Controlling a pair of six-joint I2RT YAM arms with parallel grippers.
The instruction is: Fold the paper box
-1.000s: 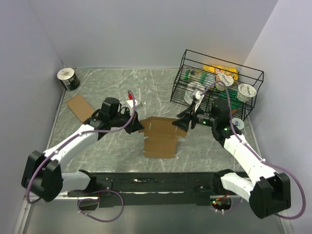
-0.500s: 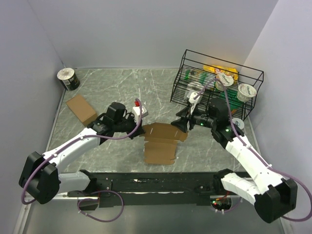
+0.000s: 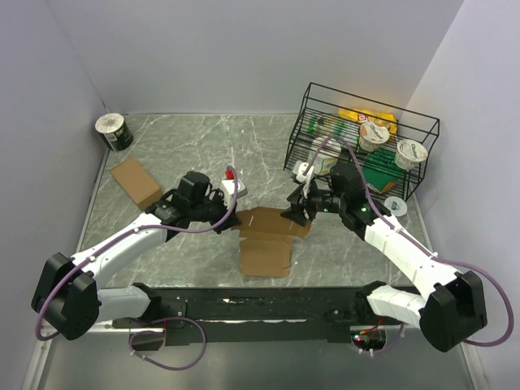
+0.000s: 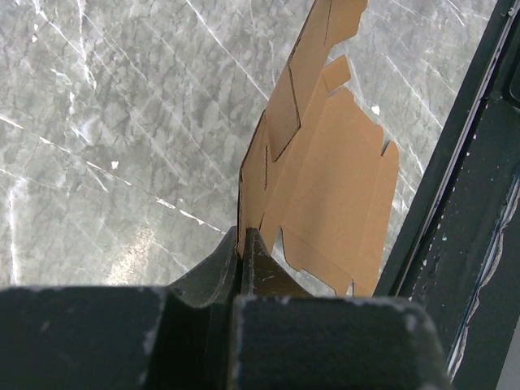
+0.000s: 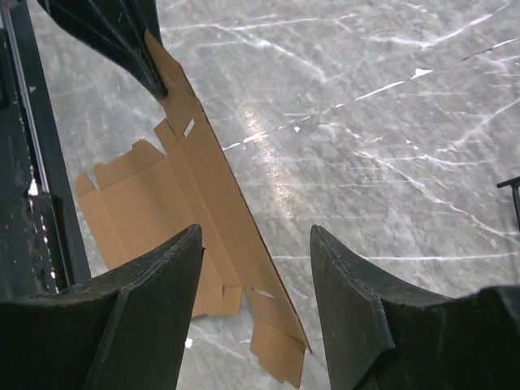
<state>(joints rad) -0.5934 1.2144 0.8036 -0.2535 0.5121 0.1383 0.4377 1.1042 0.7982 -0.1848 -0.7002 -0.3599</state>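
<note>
The marbled surface [image 3: 187,146] is carrying everything here, with a black wire rack [image 3: 422,130] of cups standing at its far right and a spare slab of cardboard [image 3: 136,180] lying well apart at the left. The paper box [image 3: 264,244] is sitting in the middle of the surface, between the two arms, as an unfolded brown blank. Its near panels are lying flat toward the arm bases, while its far strip is tilting up off the surface. That raised strip is running left to right, so its long axis is spanning from one arm to the other. The left gripper [image 3: 233,213] is meeting the strip at its left end, and in the left wrist view its fingers [image 4: 223,260] are pinching the cardboard edge, with the blank [image 4: 333,187] stretching away from them. The right gripper [image 3: 294,213] is hovering at the opposite end, and in its own view its fingers [image 5: 175,268] are standing spread wide and grasping nothing. The strip [image 5: 203,187] is passing under that gap, slanting toward the left gripper at the top of that view. The right arm looks nearer the free end, so the coming move probably calls for it to descend and pinch there. I cannot tell whether it is touching the card yet.
</note>
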